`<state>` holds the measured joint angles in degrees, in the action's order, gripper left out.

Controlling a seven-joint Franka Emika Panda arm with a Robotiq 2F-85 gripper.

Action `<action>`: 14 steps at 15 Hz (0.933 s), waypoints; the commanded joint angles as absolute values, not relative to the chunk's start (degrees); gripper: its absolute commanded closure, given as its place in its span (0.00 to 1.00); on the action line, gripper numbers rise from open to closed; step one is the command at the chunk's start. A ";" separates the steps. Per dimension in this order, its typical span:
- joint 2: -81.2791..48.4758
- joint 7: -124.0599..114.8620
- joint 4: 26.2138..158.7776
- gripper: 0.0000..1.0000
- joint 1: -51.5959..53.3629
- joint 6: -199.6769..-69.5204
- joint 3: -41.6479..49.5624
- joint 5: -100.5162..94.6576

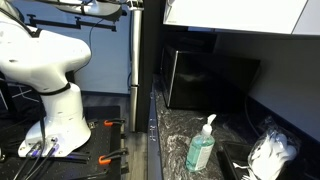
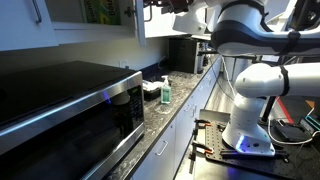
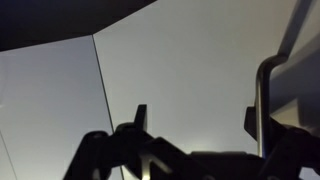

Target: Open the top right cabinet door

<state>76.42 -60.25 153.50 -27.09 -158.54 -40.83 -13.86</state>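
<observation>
Door: the flat, smooth, white to light-grey rectangular wall-cabinet door point(image 1: 240, 12) sits at the top edge in an exterior view, directly above a glossy black microwave-like box point(image 1: 210, 78) and wider than it. A dark curved bar handle shows at the right of the wrist view.
Door up close: in the wrist view the same pale panel point(image 3: 190, 60) fills most of the picture. A thin slanted seam separates it from a neighbouring pale cabinet panel point(image 3: 45, 110).
Gripper: the dark Robotiq gripper point(image 3: 197, 118) comes in from the bottom of the wrist view, facing the door. Its two fingers point(image 3: 140, 115) stand well apart with only the door's surface showing between them. Whether they touch the door cannot be told. In an exterior view it is high up by the wall cabinets point(image 2: 165, 8).
Arm: the white jointed Panda arm point(image 2: 245, 35) stands on a rounded white base point(image 1: 55, 115).
Divider: a tall dark vertical panel point(image 1: 142, 80) stands between the base and the black box.
Counter: a dark speckled stone countertop point(image 1: 175, 128) carries a teal pump soap bottle point(image 1: 202, 148) and, near it, a crumpled white plastic bag point(image 1: 272, 155).
Foreground: a stainless-steel microwave oven point(image 2: 70, 100) fills the near left of an exterior view.
</observation>
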 commanded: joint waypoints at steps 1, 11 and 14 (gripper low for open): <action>70.12 -57.13 151.33 0.00 -24.56 -159.27 -38.92 -9.15; 67.81 -54.01 149.64 0.00 -17.53 -151.39 -34.58 -4.65; 66.82 -52.11 149.38 0.00 -13.85 -148.94 -31.94 -3.52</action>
<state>69.72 -55.01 150.96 -17.96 -152.00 -34.82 -5.07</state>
